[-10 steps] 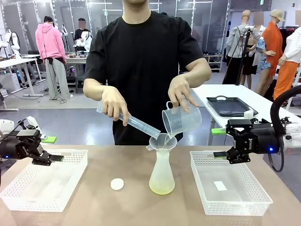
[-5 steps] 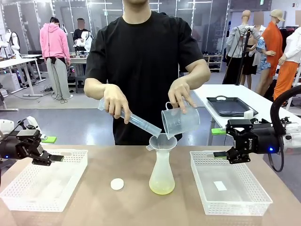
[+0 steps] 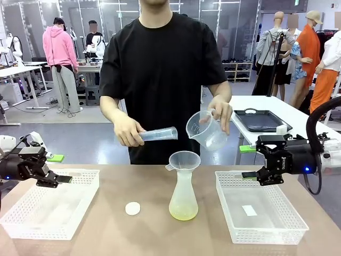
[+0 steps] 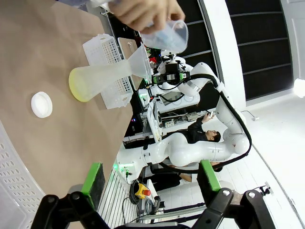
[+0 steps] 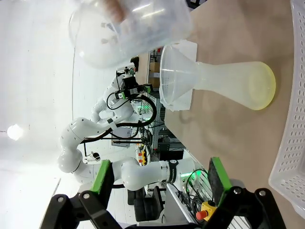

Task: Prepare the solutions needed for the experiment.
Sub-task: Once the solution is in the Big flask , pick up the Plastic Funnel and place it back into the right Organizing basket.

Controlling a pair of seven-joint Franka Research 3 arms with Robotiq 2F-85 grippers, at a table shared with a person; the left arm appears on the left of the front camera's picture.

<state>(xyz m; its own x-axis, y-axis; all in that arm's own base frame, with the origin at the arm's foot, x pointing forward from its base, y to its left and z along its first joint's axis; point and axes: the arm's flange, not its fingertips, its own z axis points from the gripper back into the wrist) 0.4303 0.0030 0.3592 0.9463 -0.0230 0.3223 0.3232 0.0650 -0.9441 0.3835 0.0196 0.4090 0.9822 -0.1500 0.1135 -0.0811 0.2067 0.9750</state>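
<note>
A frosted conical flask [image 3: 183, 198] with a funnel [image 3: 184, 159] in its neck stands mid-table. The solutions [image 3: 183, 214] lie in it as a shallow pale yellow layer. Above it, the person holds a measuring cylinder [image 3: 157, 134] about level in one hand and a clear beaker [image 3: 205, 129] in the other. My left gripper [image 3: 59, 168] hovers open over the left basket, and my right gripper [image 3: 248, 161] hovers open over the right basket. From the left wrist I see the open gripper [image 4: 150, 180], flask [image 4: 102, 78] and solutions [image 4: 77, 87]. The right wrist view shows its open gripper [image 5: 161, 181], flask [image 5: 224, 81] and beaker [image 5: 128, 28].
Two white perforated baskets sit on the table, one at the left [image 3: 37, 229] and one at the right [image 3: 272, 234]. A white round cap [image 3: 132, 208] lies left of the flask. A black tray [image 3: 261, 120] rests on a white table behind.
The person has lifted the beaker and the measuring cylinder away from the funnel and tipped both back up. Neither arm has moved.
</note>
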